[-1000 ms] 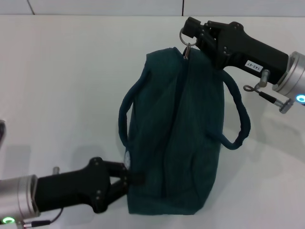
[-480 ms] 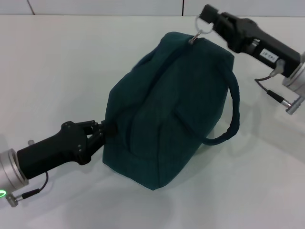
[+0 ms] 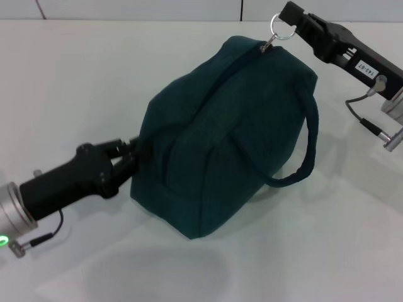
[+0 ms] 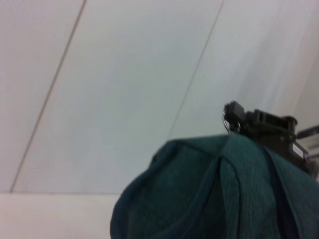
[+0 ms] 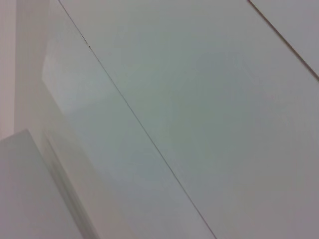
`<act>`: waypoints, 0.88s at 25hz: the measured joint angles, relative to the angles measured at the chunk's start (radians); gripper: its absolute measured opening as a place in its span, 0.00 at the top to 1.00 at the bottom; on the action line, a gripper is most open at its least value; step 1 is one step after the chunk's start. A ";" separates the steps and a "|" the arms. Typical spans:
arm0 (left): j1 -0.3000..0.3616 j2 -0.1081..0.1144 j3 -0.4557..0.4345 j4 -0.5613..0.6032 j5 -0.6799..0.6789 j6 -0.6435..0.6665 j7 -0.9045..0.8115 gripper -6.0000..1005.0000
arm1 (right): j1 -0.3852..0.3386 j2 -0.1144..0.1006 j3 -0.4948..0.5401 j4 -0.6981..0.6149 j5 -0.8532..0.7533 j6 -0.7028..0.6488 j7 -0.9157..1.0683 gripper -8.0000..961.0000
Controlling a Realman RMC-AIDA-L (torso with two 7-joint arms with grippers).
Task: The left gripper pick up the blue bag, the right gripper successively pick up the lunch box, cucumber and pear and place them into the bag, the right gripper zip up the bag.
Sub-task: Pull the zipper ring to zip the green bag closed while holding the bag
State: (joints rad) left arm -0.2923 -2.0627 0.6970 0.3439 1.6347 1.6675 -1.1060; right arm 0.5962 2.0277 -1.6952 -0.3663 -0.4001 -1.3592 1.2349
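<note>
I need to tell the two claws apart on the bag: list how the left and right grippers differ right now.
The left gripper sits low at the blue bag's near end, fingers shut on the fabric; the right gripper is high at the far end, at the zipper ring.
The left arm reaches in from the robot's left; the right arm from its right.
Both are black two-fingered claws at the bag's ends.

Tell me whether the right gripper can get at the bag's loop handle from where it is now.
Probably yes: the right gripper is at the ring pull, and the loop handle hangs exposed on that side of the blue bag.
</note>
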 joint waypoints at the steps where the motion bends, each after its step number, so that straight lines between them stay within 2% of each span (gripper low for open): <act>1: -0.002 0.000 0.000 0.000 -0.012 0.000 -0.001 0.89 | 0.000 0.000 0.000 0.000 0.001 0.000 0.000 0.91; 5: -0.019 0.003 -0.001 0.018 -0.037 0.006 -0.006 0.87 | 0.002 0.000 -0.003 0.001 0.013 0.000 0.005 0.91; 9: -0.020 -0.003 -0.002 0.084 -0.075 0.009 -0.046 0.74 | 0.010 0.000 -0.005 0.002 0.016 0.001 0.030 0.91; 11: -0.020 0.003 0.000 0.162 -0.089 0.009 -0.144 0.67 | 0.012 0.000 -0.005 0.003 0.019 0.001 0.036 0.91; 14: -0.035 0.018 0.009 0.356 -0.087 0.021 -0.363 0.47 | 0.013 0.000 -0.006 0.003 0.020 0.002 0.040 0.91; 16: -0.052 0.021 0.024 0.496 -0.070 0.032 -0.497 0.37 | 0.014 0.000 -0.007 0.003 0.021 0.005 0.044 0.91; 19: -0.093 0.021 0.096 0.737 -0.018 0.036 -0.683 0.23 | 0.014 0.000 -0.006 0.003 0.021 0.013 0.055 0.91; 22: -0.152 0.015 0.167 0.938 0.067 0.035 -0.867 0.20 | 0.014 0.000 -0.004 0.003 0.021 0.016 0.061 0.91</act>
State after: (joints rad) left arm -0.4446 -2.0478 0.8637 1.2822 1.7015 1.7030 -1.9730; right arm 0.6103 2.0278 -1.6991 -0.3634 -0.3787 -1.3429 1.2957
